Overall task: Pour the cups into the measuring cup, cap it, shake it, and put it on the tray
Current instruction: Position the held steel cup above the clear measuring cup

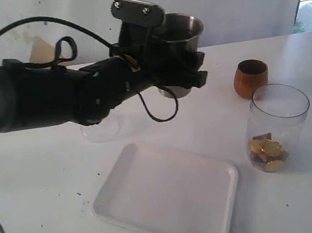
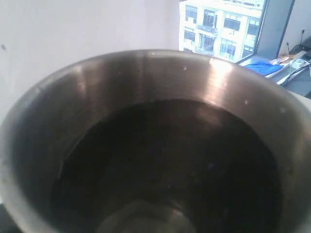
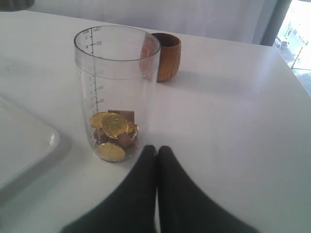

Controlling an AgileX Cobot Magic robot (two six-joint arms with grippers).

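Sideways, the left arm (image 1: 56, 98) stretches level above the tabletop (image 1: 38, 183), its jaws spread wide and clamped on the steel tumbler (image 1: 183, 35), which sits upright with its rim up, beyond the tray (image 1: 154, 191). The right jaws are pressed together, gripping nothing, pointing at the base of the measuring cup (image 3: 116, 77), near it but apart. That cup stands right of the tray and holds gold coins (image 3: 114, 125) and brown pieces (image 3: 121, 115). The wooden cup (image 1: 250, 78) stands just behind it.
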